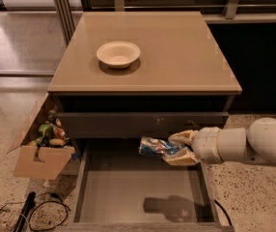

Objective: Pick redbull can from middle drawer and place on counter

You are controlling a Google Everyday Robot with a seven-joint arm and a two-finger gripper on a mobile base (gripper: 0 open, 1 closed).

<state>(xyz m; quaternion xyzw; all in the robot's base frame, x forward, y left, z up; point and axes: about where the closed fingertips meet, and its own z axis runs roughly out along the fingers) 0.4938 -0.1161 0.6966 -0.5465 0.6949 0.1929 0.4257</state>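
Note:
The redbull can (153, 146) is blue and silver and lies sideways in my gripper (175, 148). The gripper's cream fingers (182, 158) are shut on the can's right end. It hangs in the air above the open middle drawer (128, 192), level with the closed drawer front above it. Their shadow falls on the drawer's grey floor. My white arm (249, 144) reaches in from the right. The tan counter (176, 52) is the cabinet's top slab, above and behind the gripper.
A cream bowl (118, 53) sits on the counter's left half. A cardboard box (41, 146) with snacks stands on the floor left of the cabinet. Black cables (27, 211) lie at bottom left. A dark wall panel stands at the right.

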